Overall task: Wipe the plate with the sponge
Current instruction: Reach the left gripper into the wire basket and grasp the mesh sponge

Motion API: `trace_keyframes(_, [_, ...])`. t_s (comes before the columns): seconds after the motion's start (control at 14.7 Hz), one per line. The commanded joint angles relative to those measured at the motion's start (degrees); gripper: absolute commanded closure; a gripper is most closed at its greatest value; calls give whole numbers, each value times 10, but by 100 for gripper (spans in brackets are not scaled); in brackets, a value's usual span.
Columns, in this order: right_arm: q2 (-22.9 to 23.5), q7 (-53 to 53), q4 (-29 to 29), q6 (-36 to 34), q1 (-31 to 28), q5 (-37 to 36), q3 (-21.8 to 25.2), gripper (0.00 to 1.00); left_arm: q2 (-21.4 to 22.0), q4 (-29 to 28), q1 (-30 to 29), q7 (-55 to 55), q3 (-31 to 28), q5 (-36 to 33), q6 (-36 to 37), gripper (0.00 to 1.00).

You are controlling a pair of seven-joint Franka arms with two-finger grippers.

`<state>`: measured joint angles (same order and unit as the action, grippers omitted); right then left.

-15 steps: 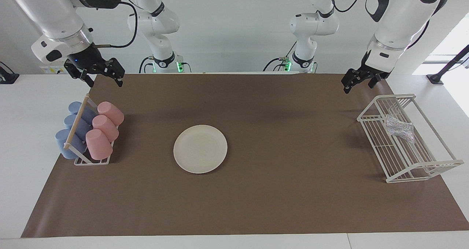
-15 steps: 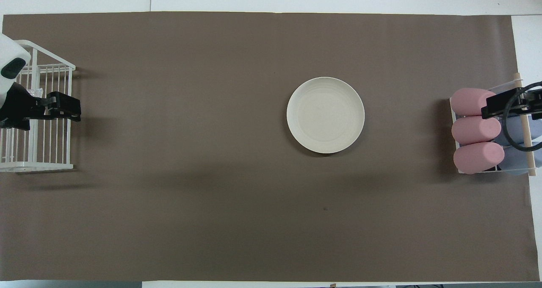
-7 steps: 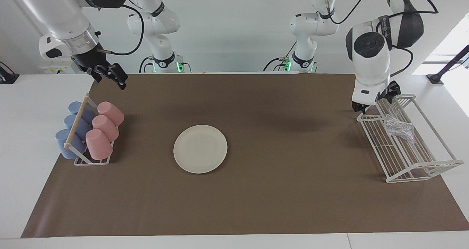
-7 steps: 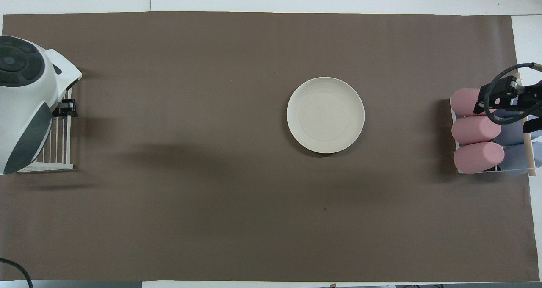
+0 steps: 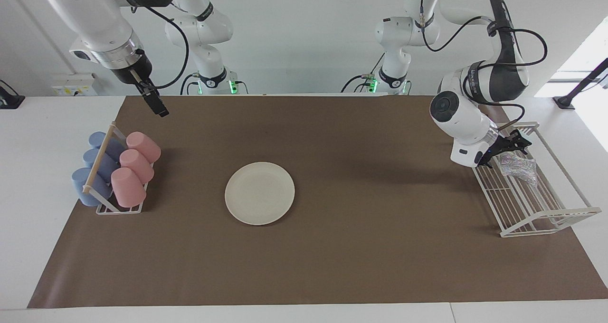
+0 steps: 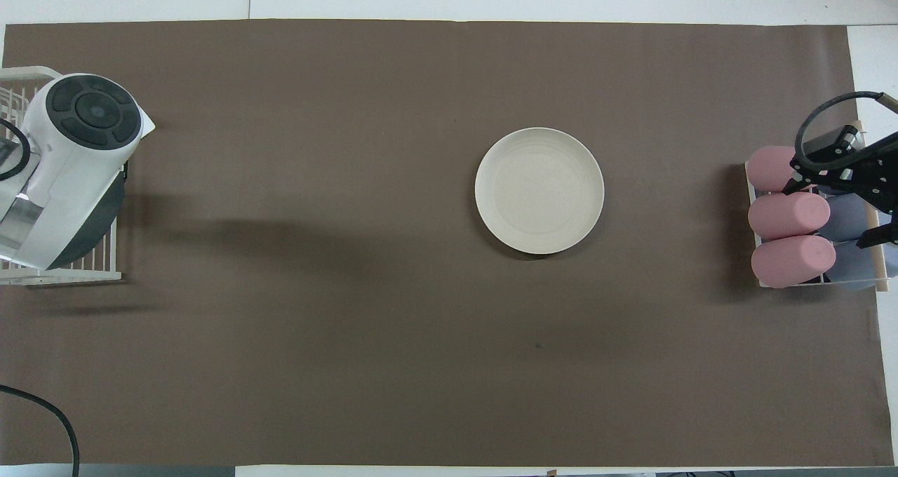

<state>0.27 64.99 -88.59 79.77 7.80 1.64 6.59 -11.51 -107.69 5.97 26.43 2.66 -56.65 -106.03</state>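
The cream plate [image 5: 260, 193] [image 6: 539, 191] lies flat on the brown mat, about mid-table. The silvery sponge [image 5: 517, 167] rests on the shelf of the white wire rack [image 5: 532, 204] [image 6: 70, 273] at the left arm's end. My left gripper [image 5: 507, 152] is open, low over the rack's end nearer the robots, right beside the sponge and apart from it. In the overhead view the left wrist hides both that gripper and the sponge. My right gripper [image 5: 159, 108] [image 6: 831, 203] hangs open in the air over the cup rack, holding nothing.
A small rack with three pink cups [image 5: 135, 164] [image 6: 789, 259] and three blue cups [image 5: 92, 168] lying on their sides stands at the right arm's end. The brown mat [image 5: 361, 247] covers most of the white table.
The left arm swung down and over the wire rack, bringing its gripper close to the sponge. The right gripper turned and shifted slightly over the cup rack. Plate and sponge have not moved.
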Motion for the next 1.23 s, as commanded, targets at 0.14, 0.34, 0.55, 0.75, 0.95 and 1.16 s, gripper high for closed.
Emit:
trace_keyframes(0.14, [-18,154,-18,-7,11,18,-3,0,-13,-8,-12,39,0,-21,-14,7])
trace_keyframes(0.34, [-19,165,-19,-12,19,18,-4,0,-14,-5,-12,37,1,-21,-14,45])
trace_keyframes(0.55, [-19,152,-20,-20,20,17,-4,0,-15,-2,-18,36,1,-21,-16,100])
trace_keyframes(0.75, [-19,143,-20,-19,19,17,-4,0,-16,-1,-18,35,2,-21,-27,100])
trace_keyframes(0.95, [-19,148,-19,-21,20,18,-4,0,-17,4,-18,34,2,-20,-35,100])
trace_keyframes(1.16, [-20,159,-20,-23,33,18,-4,0,-17,47,-11,19,2,29,-11,100])
